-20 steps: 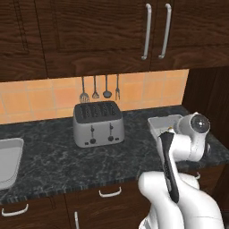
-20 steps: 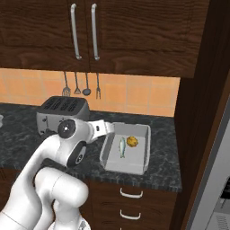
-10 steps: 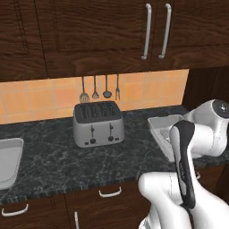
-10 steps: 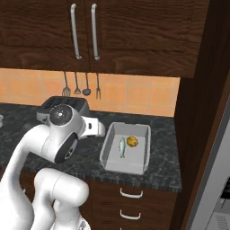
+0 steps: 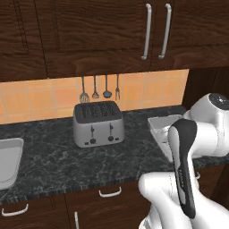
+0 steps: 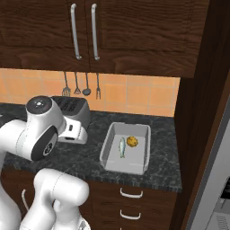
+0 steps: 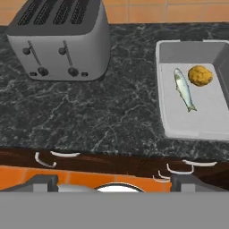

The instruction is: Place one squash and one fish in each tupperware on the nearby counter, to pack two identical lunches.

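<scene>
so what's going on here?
The robot is packing lunches. The tray on the counter right of the toaster already holds one fish and one squash. The claw is open and empty, pulled back above the counter's front edge. Another tray sits far left.

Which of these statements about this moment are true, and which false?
1. The right tray holds a fish and a squash. True.
2. The fish lies on top of the squash. False: they lie side by side, apart.
3. The toaster stands on the counter beside that tray. True.
4. The gripper is shut on a fish. False: it is open and holds nothing.
5. The toaster sits inside the tray. False: it stands on the counter.
</scene>
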Controlling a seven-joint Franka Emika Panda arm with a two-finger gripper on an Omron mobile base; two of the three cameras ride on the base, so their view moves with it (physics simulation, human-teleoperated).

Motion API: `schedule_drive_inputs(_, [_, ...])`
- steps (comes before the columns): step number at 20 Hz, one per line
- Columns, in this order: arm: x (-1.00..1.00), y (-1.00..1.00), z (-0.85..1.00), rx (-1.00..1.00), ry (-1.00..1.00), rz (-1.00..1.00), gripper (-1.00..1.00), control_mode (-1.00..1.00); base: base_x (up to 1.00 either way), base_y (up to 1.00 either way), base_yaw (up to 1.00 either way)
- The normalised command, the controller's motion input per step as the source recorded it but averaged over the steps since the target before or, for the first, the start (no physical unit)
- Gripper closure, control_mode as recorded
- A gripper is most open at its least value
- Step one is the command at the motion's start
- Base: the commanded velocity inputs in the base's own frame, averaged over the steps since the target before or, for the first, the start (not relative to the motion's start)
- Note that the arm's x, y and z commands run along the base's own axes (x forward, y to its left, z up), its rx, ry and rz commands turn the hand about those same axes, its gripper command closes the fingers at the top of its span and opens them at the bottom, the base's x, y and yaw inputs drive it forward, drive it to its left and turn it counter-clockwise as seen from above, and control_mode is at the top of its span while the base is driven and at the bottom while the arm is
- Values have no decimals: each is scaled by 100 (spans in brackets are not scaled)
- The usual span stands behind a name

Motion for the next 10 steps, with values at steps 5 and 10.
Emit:
schedule_drive_inputs(5, [-33, 0, -25, 0, -12, -1, -100, 100, -60, 0, -5])
schedule_drive_inputs(10, [0, 0, 0, 0, 0, 0, -100, 100, -92, -49, -19])
